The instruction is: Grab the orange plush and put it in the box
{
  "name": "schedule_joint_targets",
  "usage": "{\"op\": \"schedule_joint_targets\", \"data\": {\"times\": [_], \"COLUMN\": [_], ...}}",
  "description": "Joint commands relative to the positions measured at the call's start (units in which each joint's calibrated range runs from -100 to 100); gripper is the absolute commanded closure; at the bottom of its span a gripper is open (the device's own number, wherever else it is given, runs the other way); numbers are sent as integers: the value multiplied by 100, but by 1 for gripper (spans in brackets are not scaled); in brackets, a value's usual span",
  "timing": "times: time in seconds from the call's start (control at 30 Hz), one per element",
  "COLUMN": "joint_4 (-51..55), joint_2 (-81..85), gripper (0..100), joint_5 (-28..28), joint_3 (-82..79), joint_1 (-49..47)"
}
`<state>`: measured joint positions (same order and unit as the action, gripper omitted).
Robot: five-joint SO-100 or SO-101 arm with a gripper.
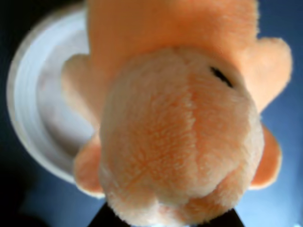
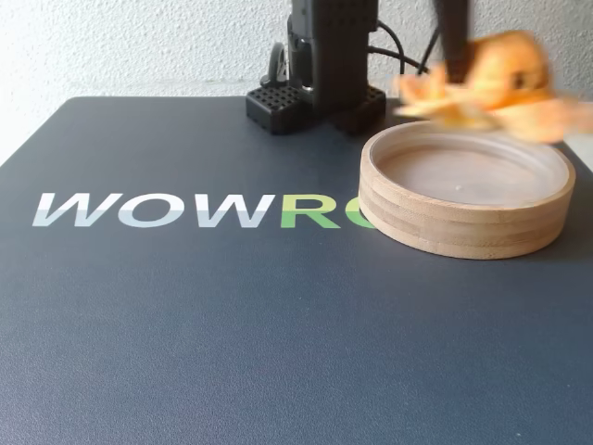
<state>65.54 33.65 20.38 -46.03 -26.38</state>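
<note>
The orange plush point(image 1: 180, 142) fills most of the wrist view, domed head toward the camera, one black eye showing. In the fixed view the plush point(image 2: 500, 79) is motion-blurred and hangs in the air just above the back right rim of the box point(image 2: 463, 232), a shallow round tray of layered wood. My gripper point(image 2: 460, 72) comes down from the top edge and is shut on the plush. In the wrist view only dark finger parts of the gripper point(image 1: 165, 221) show at the bottom edge. The box point(image 1: 23, 94) lies below and left of the plush there, its inside empty.
The arm's black base point(image 2: 320, 83) stands at the back of a dark mat point(image 2: 185, 352) with the lettering "WOWRO" point(image 2: 157, 209). A white wall rises behind. The box sits at the mat's right side.
</note>
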Motion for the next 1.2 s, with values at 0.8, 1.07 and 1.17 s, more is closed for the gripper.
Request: {"op": "schedule_joint_targets", "data": {"times": [0.8,1.07,1.17], "joint_4": [-355,-1730,-2043], "joint_2": [1475,1399,1475], "gripper": [79,99,99], "joint_5": [-425,-1805,-1831], "joint_3": [-1000,-1254,-1726], "joint_1": [722,2052,2463]}}
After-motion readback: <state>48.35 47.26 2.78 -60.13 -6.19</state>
